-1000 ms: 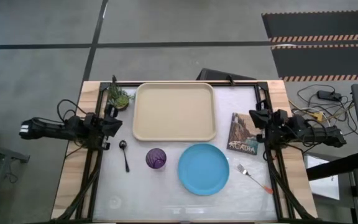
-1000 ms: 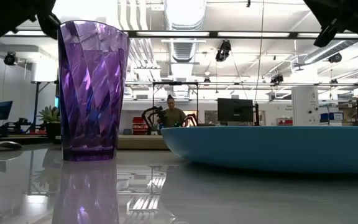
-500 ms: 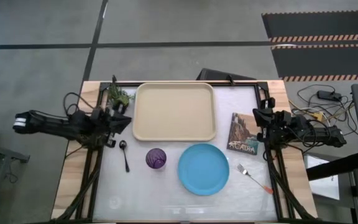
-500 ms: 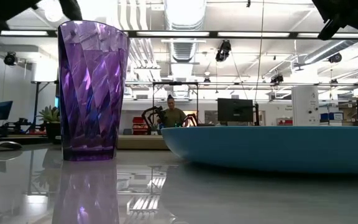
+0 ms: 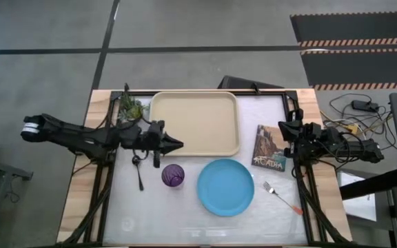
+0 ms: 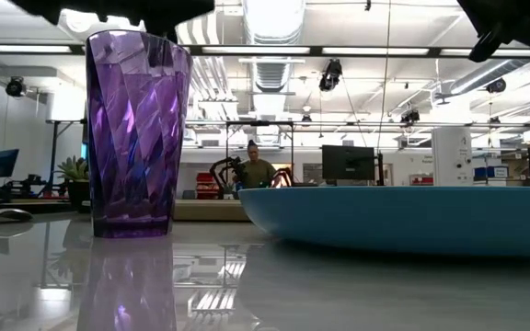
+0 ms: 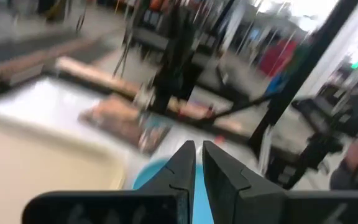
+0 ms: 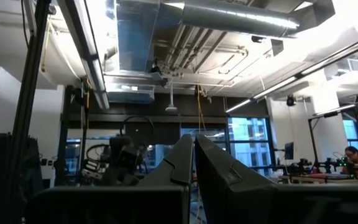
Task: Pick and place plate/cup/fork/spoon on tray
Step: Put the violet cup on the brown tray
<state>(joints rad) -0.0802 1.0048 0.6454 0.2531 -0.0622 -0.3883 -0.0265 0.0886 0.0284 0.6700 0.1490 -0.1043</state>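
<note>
Left gripper is hovering at the tray's near-left corner, fingers nearly together, holding nothing. Cup is sitting just below it, spoon beside, plate and fork further along the surface. Right gripper is resting, fingers together, by the book reading "ACADIA". The low view and the right wrist view are each showing a distant person.
</note>
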